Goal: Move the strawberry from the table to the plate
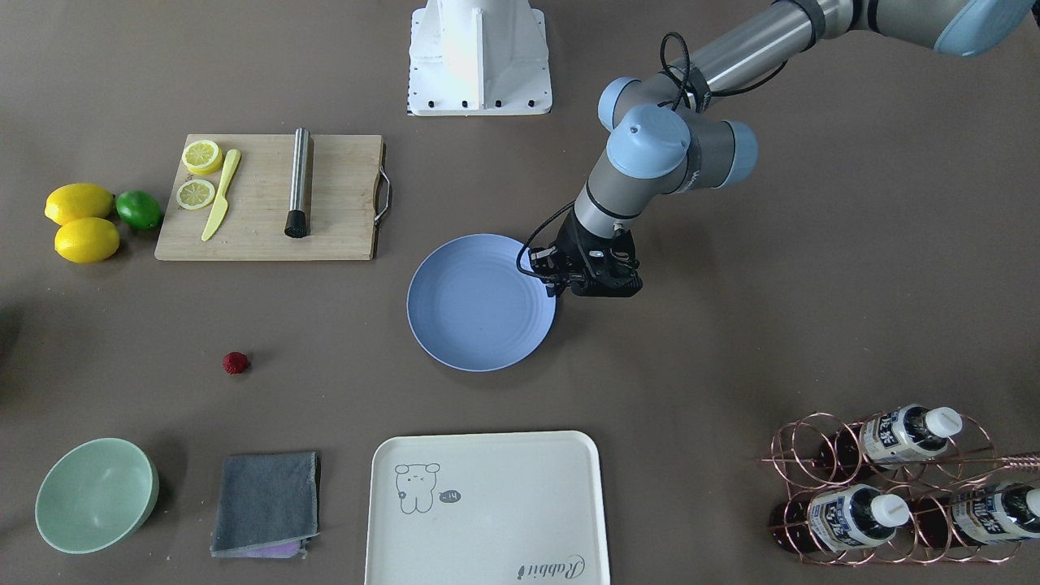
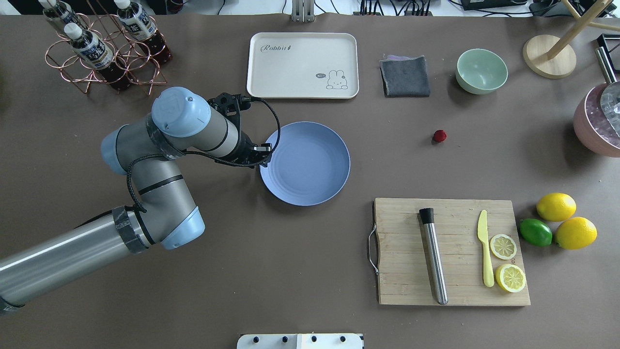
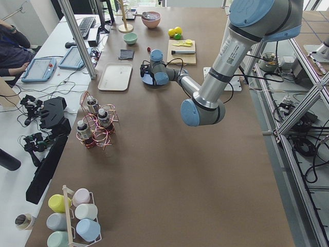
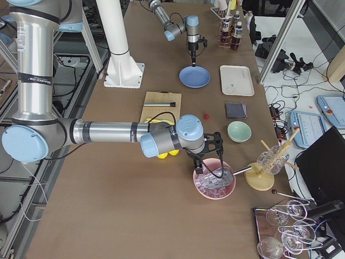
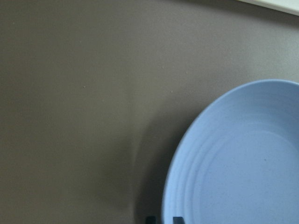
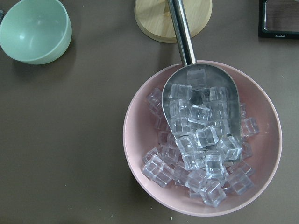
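The word "Rabbit" is on the tray (image 1: 487, 504). A pink bowl (image 6: 135, 122) holds ice cubes (image 6: 201, 140) and a scoop (image 6: 180, 32); a rack (image 1: 812, 455) holds three bottles (image 1: 906, 435). The strawberry (image 1: 236, 362) lies on the table (image 1: 731, 341), well apart from the plate (image 1: 479, 302). The left gripper (image 5: 163, 218) is at the plate's rim, fingertips (image 5: 150, 219) close together and holding nothing. The right gripper (image 4: 205, 162) is wide open above the pink bowl.

Bright, even light from above covers the matte grey-brown counter (image 2: 290, 271) with no glare. In the left wrist view, which is slightly blurred, a soft dim shadow lies just left of the round light-blue plate (image 5: 243, 163). Clear ice cubes (image 6: 201, 140) in the round pink bowl (image 6: 133, 121) glint sharply. The fixed views are crisp.
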